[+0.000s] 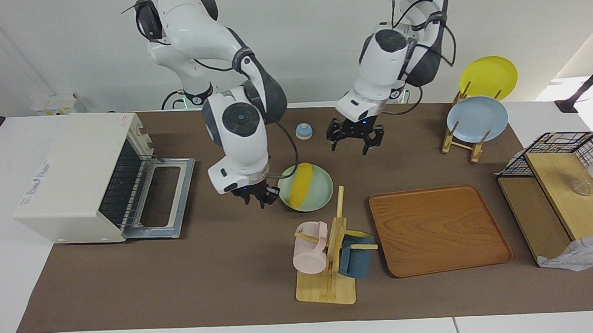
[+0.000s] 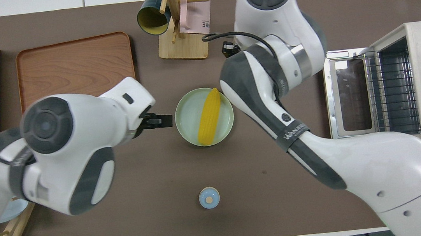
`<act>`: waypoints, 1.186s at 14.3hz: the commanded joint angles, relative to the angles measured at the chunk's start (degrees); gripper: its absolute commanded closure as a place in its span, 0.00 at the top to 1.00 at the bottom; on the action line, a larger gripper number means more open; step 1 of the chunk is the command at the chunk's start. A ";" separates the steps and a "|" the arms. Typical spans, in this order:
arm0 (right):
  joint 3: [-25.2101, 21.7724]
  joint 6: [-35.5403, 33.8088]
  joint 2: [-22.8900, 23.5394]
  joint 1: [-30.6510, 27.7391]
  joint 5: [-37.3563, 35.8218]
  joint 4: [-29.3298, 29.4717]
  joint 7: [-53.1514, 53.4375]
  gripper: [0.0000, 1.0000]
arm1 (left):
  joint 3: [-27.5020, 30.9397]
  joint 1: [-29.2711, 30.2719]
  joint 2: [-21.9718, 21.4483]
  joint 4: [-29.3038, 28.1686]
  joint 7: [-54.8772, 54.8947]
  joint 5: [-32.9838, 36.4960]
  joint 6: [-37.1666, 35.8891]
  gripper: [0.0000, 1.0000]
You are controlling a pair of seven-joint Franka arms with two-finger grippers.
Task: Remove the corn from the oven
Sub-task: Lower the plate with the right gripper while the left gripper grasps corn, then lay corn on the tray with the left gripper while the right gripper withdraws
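Corn (image 1: 301,185) on plate (image 1: 322,197): light, stiff, bumpy (may roll); pinch mid-cob. Right hand (image 1: 256,194) beside it, closing; left hand (image 1: 354,137) spread, waiting.

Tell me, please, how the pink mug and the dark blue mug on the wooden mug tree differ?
The pink mug is pale and bears lettering in the overhead view; the dark blue mug shows a yellow inside. The pink mug hangs on the mug tree toward the right arm's end, the blue one toward the left arm's end. Both hang tilted on pegs.
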 commanded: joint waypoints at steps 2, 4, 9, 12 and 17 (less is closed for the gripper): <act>0.95 11.08 -7.90 -7.98 -4.03 -20.93 -9.26 0.00 | 1.44 -5.22 11.54 2.09 -4.24 -0.54 11.28 1.00; 0.86 15.84 -9.40 -10.44 -4.47 -27.10 -10.07 0.00 | 1.44 -5.66 16.46 4.63 -4.41 -0.54 13.23 1.00; 0.86 16.74 -9.14 -13.00 -7.20 -28.27 -12.78 0.00 | 1.88 -5.05 17.10 9.45 -7.14 -0.54 4.57 0.00; 0.95 16.04 -9.32 -14.40 -10.01 -29.06 -13.50 0.00 | 3.46 3.71 13.25 12.20 -3.48 0.07 -5.72 0.00; 0.95 10.71 -9.23 -14.41 -14.49 -25.39 -17.26 0.00 | 3.55 23.41 18.92 18.84 15.35 3.74 -7.59 0.00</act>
